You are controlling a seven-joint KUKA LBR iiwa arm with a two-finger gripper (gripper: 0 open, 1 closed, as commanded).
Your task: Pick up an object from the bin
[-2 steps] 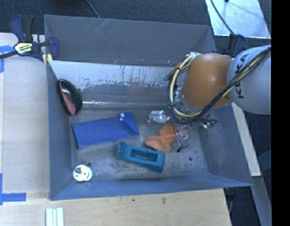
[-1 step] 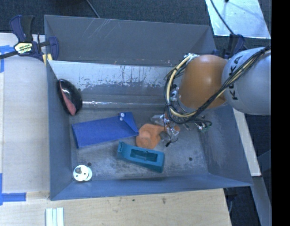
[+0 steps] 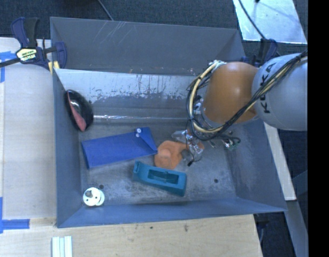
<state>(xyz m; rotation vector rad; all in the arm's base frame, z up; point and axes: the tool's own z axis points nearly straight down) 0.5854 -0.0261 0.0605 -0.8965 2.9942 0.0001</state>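
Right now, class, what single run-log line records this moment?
gripper: right of orange lump, mid-bin | teal block: adjacent | grasp: unclear

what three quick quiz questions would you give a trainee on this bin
1. True or false: the white disc lies in the near left corner of the bin.
2. Which thing lies nearest the gripper? A blue sheet, B orange lump, C teal block.
3. Fill in: the dark oval thing sits in the rear ___ corner.

Key: 1 true; 2 B; 3 left.
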